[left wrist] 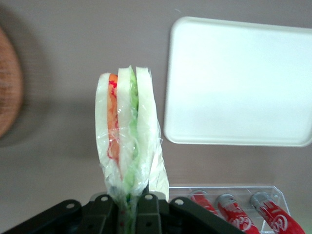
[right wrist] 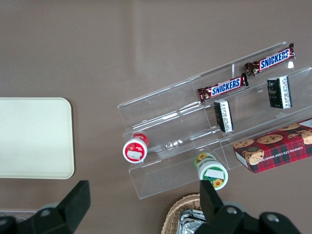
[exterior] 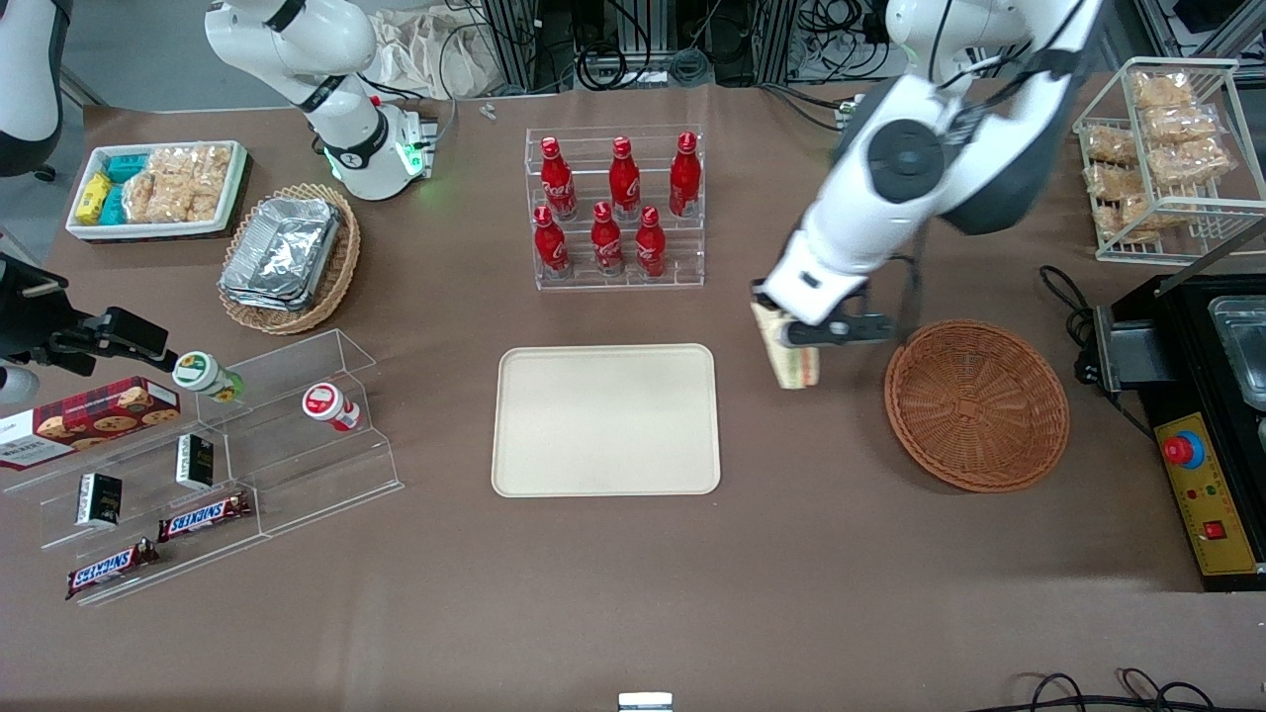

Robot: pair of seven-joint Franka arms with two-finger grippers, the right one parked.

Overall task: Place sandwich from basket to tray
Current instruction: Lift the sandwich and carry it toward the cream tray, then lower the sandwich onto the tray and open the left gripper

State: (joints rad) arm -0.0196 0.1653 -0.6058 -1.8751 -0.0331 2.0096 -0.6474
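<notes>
My left gripper (exterior: 803, 334) is shut on the sandwich (exterior: 793, 354), a plastic-wrapped wedge of pale bread with orange and green layers, and holds it in the air. It hangs above bare table between the cream tray (exterior: 605, 419) and the reddish-brown wicker basket (exterior: 977, 403). In the left wrist view the sandwich (left wrist: 127, 134) stands up out of the gripper (left wrist: 128, 207), pinched at its narrow end. The tray (left wrist: 239, 80) lies a short way off and shows nothing on it. The basket (left wrist: 7, 92) shows only as an edge, and nothing lies in it in the front view.
A clear rack of red cola bottles (exterior: 615, 208) stands farther from the front camera than the tray. A black appliance with a red button (exterior: 1187, 425) sits beside the basket toward the working arm's end. Acrylic snack shelves (exterior: 213, 465) stand toward the parked arm's end.
</notes>
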